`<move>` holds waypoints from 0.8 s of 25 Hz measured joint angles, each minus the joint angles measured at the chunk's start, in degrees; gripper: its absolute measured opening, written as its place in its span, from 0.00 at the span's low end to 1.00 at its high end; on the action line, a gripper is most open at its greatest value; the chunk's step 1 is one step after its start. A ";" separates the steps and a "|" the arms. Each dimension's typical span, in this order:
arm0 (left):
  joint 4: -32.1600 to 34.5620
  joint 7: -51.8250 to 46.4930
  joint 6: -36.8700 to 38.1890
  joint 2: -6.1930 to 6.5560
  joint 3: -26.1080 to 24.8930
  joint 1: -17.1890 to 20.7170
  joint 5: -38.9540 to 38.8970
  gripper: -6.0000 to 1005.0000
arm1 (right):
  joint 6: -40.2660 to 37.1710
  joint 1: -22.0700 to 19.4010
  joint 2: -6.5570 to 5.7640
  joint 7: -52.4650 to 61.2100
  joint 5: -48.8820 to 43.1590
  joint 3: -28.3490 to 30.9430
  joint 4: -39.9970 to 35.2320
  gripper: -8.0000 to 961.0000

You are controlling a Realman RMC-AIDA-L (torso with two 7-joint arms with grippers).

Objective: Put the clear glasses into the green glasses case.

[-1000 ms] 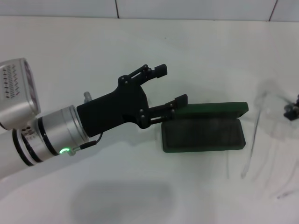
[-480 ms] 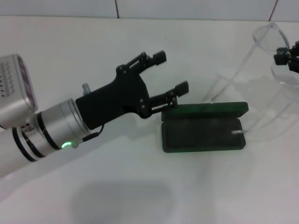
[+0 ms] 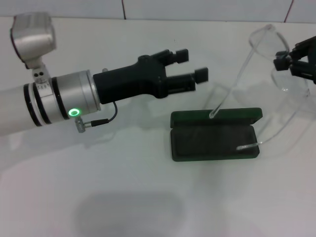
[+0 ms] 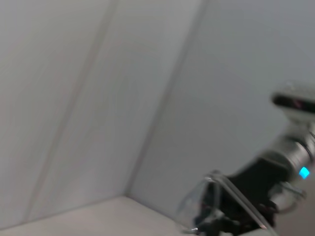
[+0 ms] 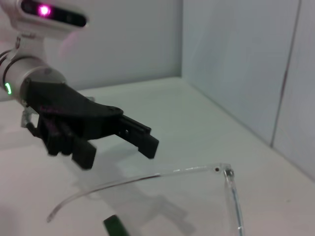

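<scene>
Position of components: the green glasses case (image 3: 215, 134) lies open on the white table (image 3: 123, 197), its lid (image 3: 217, 117) folded back on the far side and its dark lined tray (image 3: 213, 141) facing up.

The clear glasses (image 3: 269, 47) are lifted above the table to the right of the case. The right gripper (image 3: 292, 60), at the right edge of the head view, is clamped on the lens front. Both thin clear arms hang down toward the case: one tip rests near the lid's edge, the other tip lies over the right end of the tray. Contact between the tips and the case cannot be confirmed.

The left gripper (image 3: 191, 64) is held above the table, behind and to the left of the case, pointing toward the glasses. Its two black fingers (image 3: 200, 75) are spread apart with nothing between them. It is apart from both the case and the glasses.

In the right wrist view, one glasses arm (image 5: 147, 178) extends toward the left gripper (image 5: 118, 145). A green corner of the case (image 5: 114, 227) shows below it.
</scene>
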 joint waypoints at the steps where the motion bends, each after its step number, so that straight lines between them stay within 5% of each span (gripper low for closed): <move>1: 0.39 0.03 0.48 0.13 0.01 -0.58 1.82 0.88 | 0.00 0.39 -0.14 0.98 -0.42 -1.01 0.14 0.12; 10: 7.68 -6.71 2.49 0.32 -0.01 -1.66 13.48 0.88 | 0.01 3.31 -0.35 5.36 -4.79 -4.84 0.09 0.12; 17: 8.10 9.17 3.35 -2.72 -2.68 0.75 14.30 0.88 | -1.52 5.60 -1.47 10.24 -8.33 -7.18 1.11 0.12; 20: 8.52 11.47 6.24 -2.84 -2.55 -0.15 16.53 0.88 | -2.07 6.36 -2.20 12.77 -9.69 -7.22 1.15 0.12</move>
